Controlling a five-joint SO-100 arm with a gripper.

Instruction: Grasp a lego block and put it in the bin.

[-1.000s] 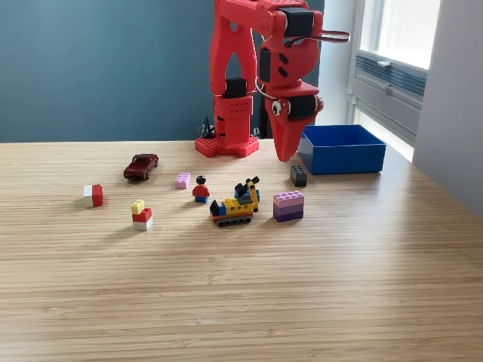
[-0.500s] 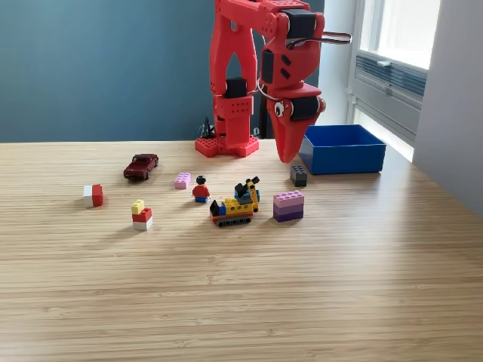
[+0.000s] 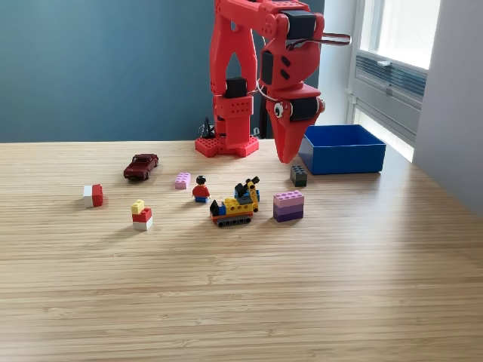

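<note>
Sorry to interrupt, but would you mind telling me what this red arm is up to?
The red arm's claw hangs pointing down above the table, holding nothing. The dark block sits just below it towards the exterior view's right, next to the blue bin. Every toy piece is out on the table; nothing shows inside the bin.

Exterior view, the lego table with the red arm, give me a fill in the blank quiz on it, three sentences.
1. The bin near the exterior view's right edge is coloured ____.
2. The gripper points down just above the table, and the lego piece closest to its tip is the ____ block.
3. The toy car stands on the exterior view's ____ side of the minifigure.

Missing words: blue; dark; left
</note>
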